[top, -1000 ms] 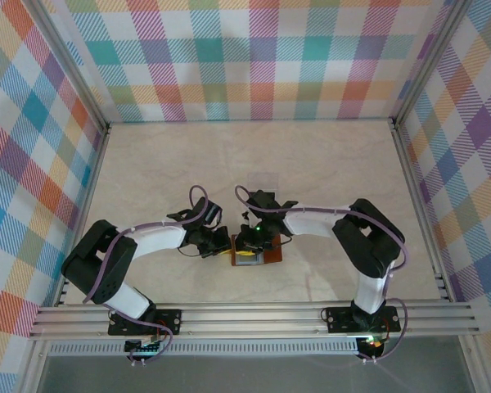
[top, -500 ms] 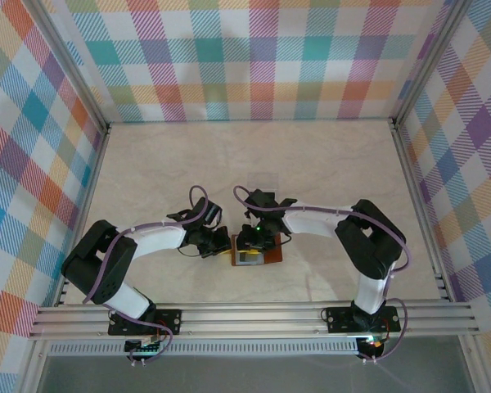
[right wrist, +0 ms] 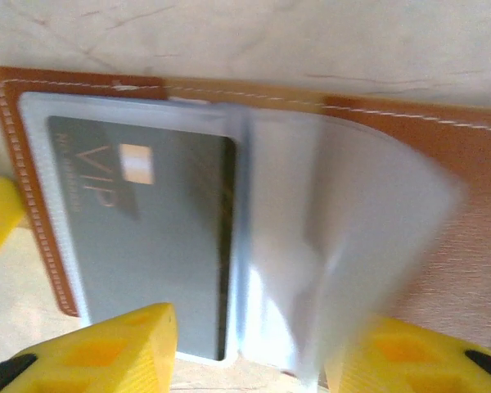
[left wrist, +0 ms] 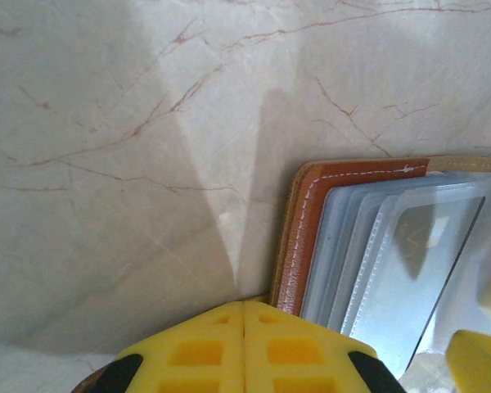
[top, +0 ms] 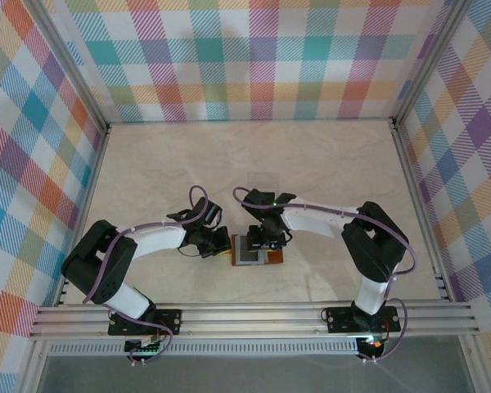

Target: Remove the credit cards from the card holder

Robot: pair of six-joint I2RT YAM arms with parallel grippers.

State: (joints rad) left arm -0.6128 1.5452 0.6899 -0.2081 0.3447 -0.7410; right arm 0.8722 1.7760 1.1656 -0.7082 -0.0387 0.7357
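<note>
The card holder [top: 256, 251] lies open on the desk [top: 311, 172], near the front. The left gripper [left wrist: 244, 356] has its jaws closed at the brown edge, seemingly pinning it. The right gripper [right wrist: 252, 352] has its jaws parted over the clear sleeves [right wrist: 368, 213]. A grey VIP credit card [right wrist: 139, 237] sits sleeved; the next move is to pinch its edge and slide it out.

Far half of the bench [top: 335, 164] lies open, hemmed by plaid walls [top: 254, 57] on three sides. Near centre is tight: left gripper [top: 227, 244] sits at the open card holder's [top: 273, 259] left edge, right gripper [top: 262, 242] over it.

Clear sleeve [right wrist: 376, 221] on card holder [right wrist: 462, 213] is blurred
</note>
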